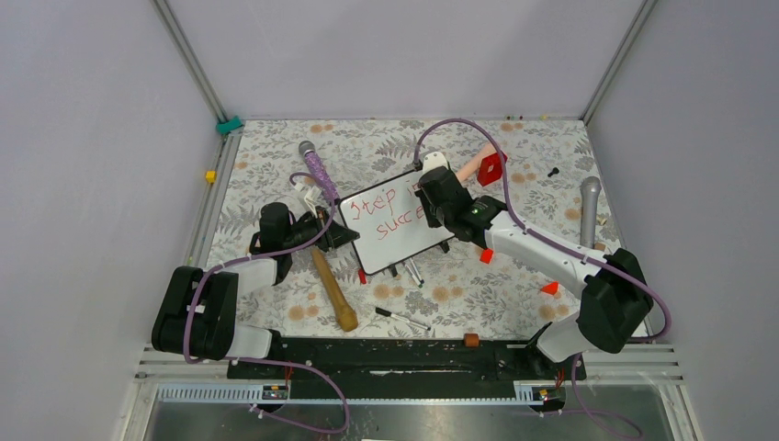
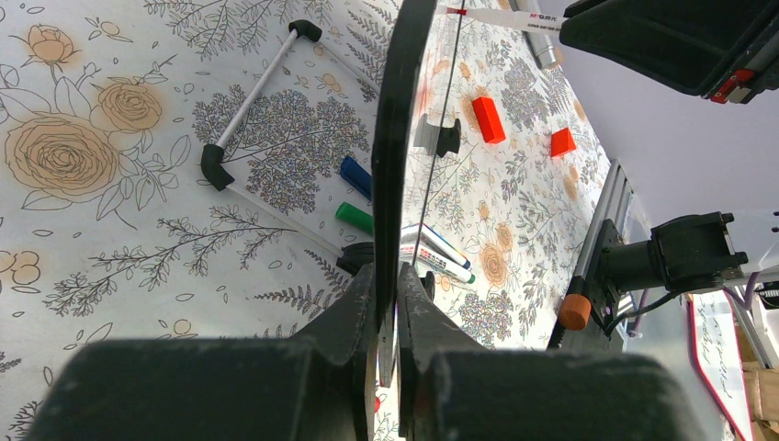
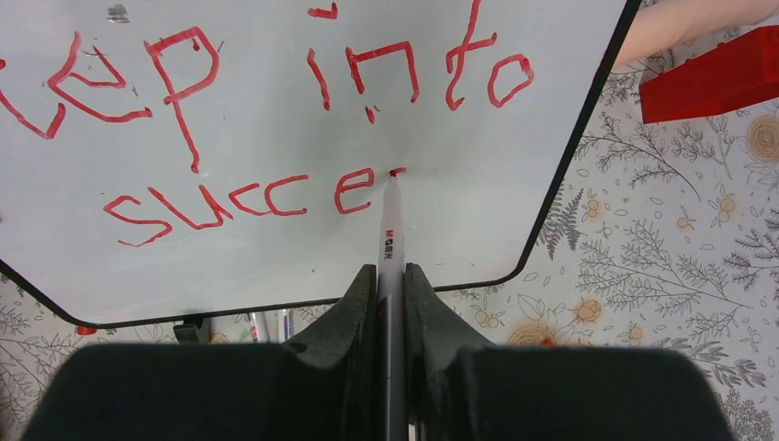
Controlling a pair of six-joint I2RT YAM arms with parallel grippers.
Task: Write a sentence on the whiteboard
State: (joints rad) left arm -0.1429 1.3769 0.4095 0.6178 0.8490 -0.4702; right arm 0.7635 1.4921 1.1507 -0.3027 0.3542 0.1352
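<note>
The whiteboard (image 1: 390,241) sits mid-table, tilted on its small black feet, with a thin black frame. My left gripper (image 1: 333,226) is shut on its left edge; the left wrist view shows that edge (image 2: 395,138) edge-on between my jaws. My right gripper (image 1: 430,204) is shut on a white marker (image 3: 389,248) whose red tip touches the board just right of the last letter. The sentence (image 3: 276,119) in red reads "tep into" over "succe" in the right wrist view, its start cut off at the left.
A wooden-handled tool (image 1: 333,292) lies below the board's left side. Markers (image 1: 401,318) lie near its front edge and under it (image 2: 436,257). Red blocks (image 1: 491,168) (image 1: 549,288), two microphones (image 1: 313,165) (image 1: 589,209) and a white-handled tool (image 2: 253,96) lie around.
</note>
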